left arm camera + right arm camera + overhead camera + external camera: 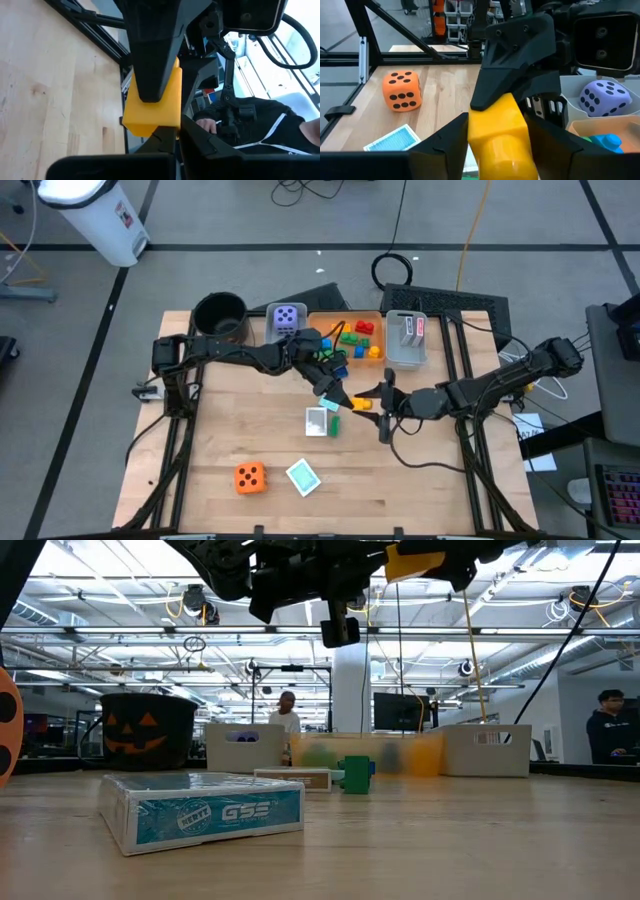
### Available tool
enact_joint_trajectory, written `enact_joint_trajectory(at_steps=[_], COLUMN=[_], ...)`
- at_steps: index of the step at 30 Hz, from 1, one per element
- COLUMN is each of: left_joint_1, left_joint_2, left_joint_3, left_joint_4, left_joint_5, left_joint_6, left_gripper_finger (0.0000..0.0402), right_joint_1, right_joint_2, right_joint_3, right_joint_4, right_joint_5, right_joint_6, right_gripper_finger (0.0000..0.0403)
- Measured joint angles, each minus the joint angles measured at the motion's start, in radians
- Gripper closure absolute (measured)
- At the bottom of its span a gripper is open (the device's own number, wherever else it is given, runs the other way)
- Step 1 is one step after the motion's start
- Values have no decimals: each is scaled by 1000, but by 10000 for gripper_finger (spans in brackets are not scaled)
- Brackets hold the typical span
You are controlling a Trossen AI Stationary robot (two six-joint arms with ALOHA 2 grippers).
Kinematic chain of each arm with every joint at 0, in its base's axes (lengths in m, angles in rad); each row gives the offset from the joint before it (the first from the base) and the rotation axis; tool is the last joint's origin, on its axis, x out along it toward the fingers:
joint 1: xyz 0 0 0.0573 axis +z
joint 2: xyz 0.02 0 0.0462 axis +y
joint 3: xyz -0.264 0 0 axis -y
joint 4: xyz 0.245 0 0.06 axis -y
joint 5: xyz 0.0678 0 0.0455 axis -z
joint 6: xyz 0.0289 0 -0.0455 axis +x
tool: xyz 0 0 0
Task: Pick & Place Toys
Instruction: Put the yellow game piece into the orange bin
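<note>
A yellow brick (359, 403) hangs in the air over the table's middle, between my two grippers. My left gripper (343, 395) reaches in from the table's left and is shut on it. My right gripper (373, 403) comes from the right, its fingers closing on the same brick (500, 135). On the table lie an orange die (250, 477), a teal card pack (303, 476), a white card (317, 421) and a green brick (333, 423). A purple die (287, 318) sits in a grey bin at the back. My left gripper pinches the brick's left end (150, 131) between its two fingers, coming about level from the table's left. The brick is lifted clear of the table. My right gripper has the brick's right end (520, 131) between its two fingers (547, 142), coming about level from the table's right; both fingers are closing on the brick's sides.
An orange bin (318, 320) with several coloured bricks and a grey bin (406, 362) with cards stand at the back. A round black pot (220, 315) stands at the back left. People show in the room beyond the table.
</note>
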Motion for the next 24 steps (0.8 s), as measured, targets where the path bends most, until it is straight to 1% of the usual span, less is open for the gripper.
enact_joint_trajectory(at_steps=[3,6,12,14,18,24], left_joint_1=[0,0,0,0,0,-2], left_joint_2=[0,0,0,0,0,0], left_joint_3=[0,0,0,0,0,0], left_joint_4=[0,-1,-3,-2,-2,-1], left_joint_5=[0,0,-3,-3,-2,-1], left_joint_6=[-1,-1,-2,-7,-14,-31], left_gripper_finger=[396,389,397,391,381,388], right_joint_1=[0,0,0,0,0,0], right_joint_2=[0,0,0,0,0,0], right_joint_3=[0,0,0,0,0,0], right_joint_4=[-1,-10,-21,-21,-21,-22], right_joint_5=[0,-2,-1,-1,-1,-1], right_joint_6=[-3,-6,-5,-3,0,1], right_gripper_finger=[255,268,262,262,272,276])
